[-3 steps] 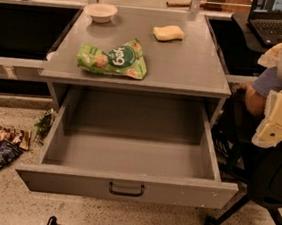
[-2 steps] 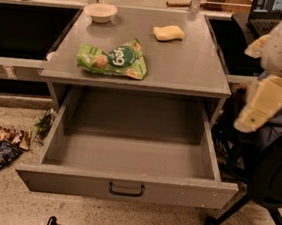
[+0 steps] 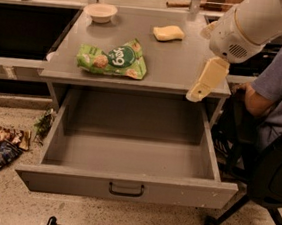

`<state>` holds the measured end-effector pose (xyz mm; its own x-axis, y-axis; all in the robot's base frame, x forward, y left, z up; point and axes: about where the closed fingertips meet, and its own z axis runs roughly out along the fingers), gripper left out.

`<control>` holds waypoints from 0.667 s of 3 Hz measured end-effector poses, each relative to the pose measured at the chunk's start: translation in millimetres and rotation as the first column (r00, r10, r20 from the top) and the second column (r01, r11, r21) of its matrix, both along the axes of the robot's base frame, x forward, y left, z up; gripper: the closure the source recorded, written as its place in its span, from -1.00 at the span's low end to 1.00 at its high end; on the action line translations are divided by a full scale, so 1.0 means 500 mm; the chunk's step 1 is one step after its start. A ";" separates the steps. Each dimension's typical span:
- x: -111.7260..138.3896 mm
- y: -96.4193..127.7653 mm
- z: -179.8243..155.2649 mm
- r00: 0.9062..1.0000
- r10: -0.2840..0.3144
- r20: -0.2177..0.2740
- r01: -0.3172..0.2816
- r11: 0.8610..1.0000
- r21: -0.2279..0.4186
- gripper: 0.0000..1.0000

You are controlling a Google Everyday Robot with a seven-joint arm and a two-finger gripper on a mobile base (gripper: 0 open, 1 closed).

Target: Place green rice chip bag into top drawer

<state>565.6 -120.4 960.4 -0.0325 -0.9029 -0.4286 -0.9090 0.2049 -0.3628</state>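
The green rice chip bag (image 3: 114, 59) lies flat on the grey table top (image 3: 181, 63), left of centre near the front edge. The top drawer (image 3: 183, 192) below it is pulled fully open and is empty, with a small dark handle (image 3: 126, 189) at the centre of its front panel. My gripper (image 3: 197, 94) hangs from the white arm (image 3: 256, 23) at the upper right, over the table's front right corner. It is well to the right of the bag and above the drawer's right side, and it holds nothing.
A small bowl (image 3: 100, 12) and a yellow sponge (image 3: 168, 33) sit at the back of the table top. A seated person (image 3: 278, 94) and a black chair (image 3: 274, 184) are close on the right. Snack packets (image 3: 4, 143) lie on the floor at left.
The arm has swung left from the right edge of the view, bringing the gripper over the table's front right corner. The bag and the drawer have not moved.
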 end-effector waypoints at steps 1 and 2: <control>0.000 0.000 0.000 1.000 0.000 0.000 0.000 1.000 0.000 -1.00; 0.046 0.036 -0.010 0.999 0.007 0.034 -0.009 0.999 0.043 -1.00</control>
